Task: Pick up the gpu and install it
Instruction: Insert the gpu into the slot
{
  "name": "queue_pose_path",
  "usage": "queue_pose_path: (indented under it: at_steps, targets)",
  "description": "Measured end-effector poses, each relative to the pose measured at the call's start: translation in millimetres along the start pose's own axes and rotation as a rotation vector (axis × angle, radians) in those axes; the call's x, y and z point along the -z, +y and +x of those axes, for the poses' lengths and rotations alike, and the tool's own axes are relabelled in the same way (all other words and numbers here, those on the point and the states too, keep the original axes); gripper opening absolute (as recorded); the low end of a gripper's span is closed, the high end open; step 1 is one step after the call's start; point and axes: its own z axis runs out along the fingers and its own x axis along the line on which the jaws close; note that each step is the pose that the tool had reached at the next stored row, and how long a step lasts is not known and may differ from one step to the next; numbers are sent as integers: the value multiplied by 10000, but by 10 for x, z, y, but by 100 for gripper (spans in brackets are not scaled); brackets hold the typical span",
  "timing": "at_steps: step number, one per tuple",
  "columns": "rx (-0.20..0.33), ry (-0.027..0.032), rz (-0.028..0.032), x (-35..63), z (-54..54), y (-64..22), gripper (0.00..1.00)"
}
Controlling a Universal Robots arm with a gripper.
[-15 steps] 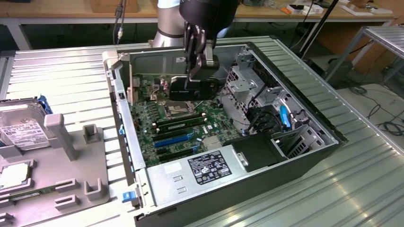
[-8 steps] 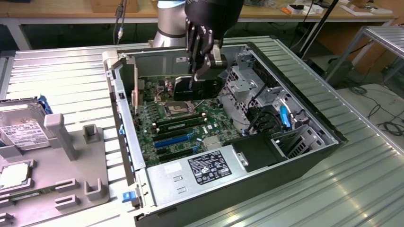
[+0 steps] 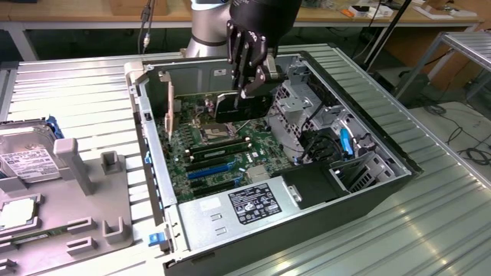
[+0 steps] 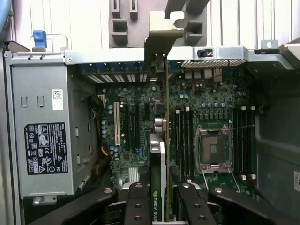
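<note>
Overhead, pincer (image 3: 257,86) clamped on gpu (image 3: 244,108), held edge-down within open computer case (image 3: 157,178), above motherboard (image 3: 207,164)

One computer case (image 3: 322,238), lying open.

Inside the case:
- one motherboard (image 3: 203,158)
- one power supply (image 3: 245,210) with two labels
- one empty processor socket (image 3: 217,131)
- one white slot (image 4: 116,124)
- one graphics card (image 3: 239,107)

Above the case:
- one robot arm (image 3: 211,23)
- one gripper (image 3: 257,86), with two fingers (image 4: 138,206) seen in the wrist view

On the case's near corner: one blue latch (image 3: 157,238).

Beside the case, on the exterior view's left, is one grey tray (image 3: 84,190). It carries:
- one hard drive (image 3: 27,164)
- one square silver chip (image 3: 17,213)
- one memory stick (image 3: 38,236)

Under the case: one ribbed metal table (image 3: 429,230).
</note>
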Motion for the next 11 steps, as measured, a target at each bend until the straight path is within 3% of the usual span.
queue_pose_path:
  at_steps: [6, 11]
  targets:
    - [667, 25, -26, 2, -1, -43, 27]
    - [732, 27, -29, 2, -2, -44, 27]
